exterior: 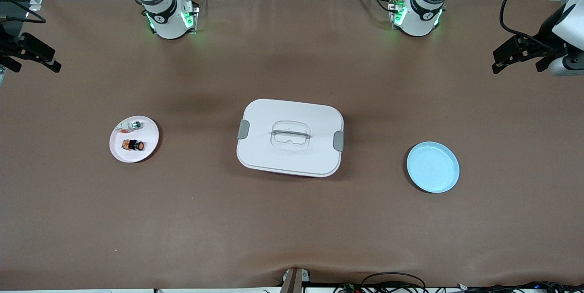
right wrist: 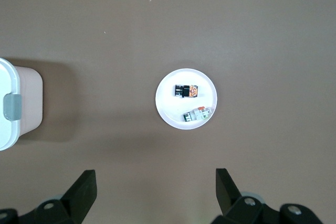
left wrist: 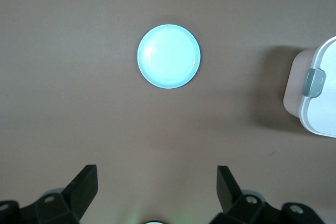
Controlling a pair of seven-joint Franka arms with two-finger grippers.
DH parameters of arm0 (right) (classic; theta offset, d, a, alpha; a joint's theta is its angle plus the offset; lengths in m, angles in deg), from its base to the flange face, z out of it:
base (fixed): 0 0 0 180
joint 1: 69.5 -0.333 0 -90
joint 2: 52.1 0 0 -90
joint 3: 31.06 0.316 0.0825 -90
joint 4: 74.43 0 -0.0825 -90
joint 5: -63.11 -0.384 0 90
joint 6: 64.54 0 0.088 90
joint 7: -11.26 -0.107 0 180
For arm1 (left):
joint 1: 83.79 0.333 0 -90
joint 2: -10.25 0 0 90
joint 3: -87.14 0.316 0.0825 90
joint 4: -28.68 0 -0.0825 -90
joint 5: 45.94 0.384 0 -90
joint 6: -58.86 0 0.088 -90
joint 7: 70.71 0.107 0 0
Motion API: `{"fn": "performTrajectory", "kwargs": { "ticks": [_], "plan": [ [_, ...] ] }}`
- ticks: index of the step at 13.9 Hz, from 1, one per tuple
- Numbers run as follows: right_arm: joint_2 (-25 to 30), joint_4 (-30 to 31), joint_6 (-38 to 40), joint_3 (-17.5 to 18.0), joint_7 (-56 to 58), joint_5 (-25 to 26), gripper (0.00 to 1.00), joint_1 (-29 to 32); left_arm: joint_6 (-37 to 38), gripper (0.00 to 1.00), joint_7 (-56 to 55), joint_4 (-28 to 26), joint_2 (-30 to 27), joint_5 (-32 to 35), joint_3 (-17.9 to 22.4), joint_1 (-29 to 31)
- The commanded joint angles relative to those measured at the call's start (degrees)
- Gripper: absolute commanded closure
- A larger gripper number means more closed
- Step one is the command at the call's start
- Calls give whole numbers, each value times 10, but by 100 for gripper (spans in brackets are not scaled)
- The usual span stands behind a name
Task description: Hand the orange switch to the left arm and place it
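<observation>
1. While both arms wait high at the ends of the worktop (exterior: 292,229), the right tool (right wrist: 152,195) is held wide and empty, up over bare worktop, with the white plate (right wrist: 169,113) well apart from it.
2. The orange switch (right wrist: 186,91) is seen lying on its side on that plate, just beside a small silver part (right wrist: 197,114).
3. The left tool (left wrist: 155,190) is likewise spread wide with nothing in it, above bare worktop, the blue plate (left wrist: 168,56) lying empty some way off it.
4. The box (exterior: 290,137) is set between the two plates, so a low carry would likely strike its lid.
5. The silver part could be nudged or pinched by mistake, given how close it lies.
6. The tiny switch could roll or slip at handover.
</observation>
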Motion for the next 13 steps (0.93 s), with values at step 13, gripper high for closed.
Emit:
{"fn": "performTrajectory", "kwargs": {
  "ticks": [13],
  "plan": [
    [13,10,-2,5,6,4,0,5,14,0,1,2,5,0,0,2]
  ]
}}
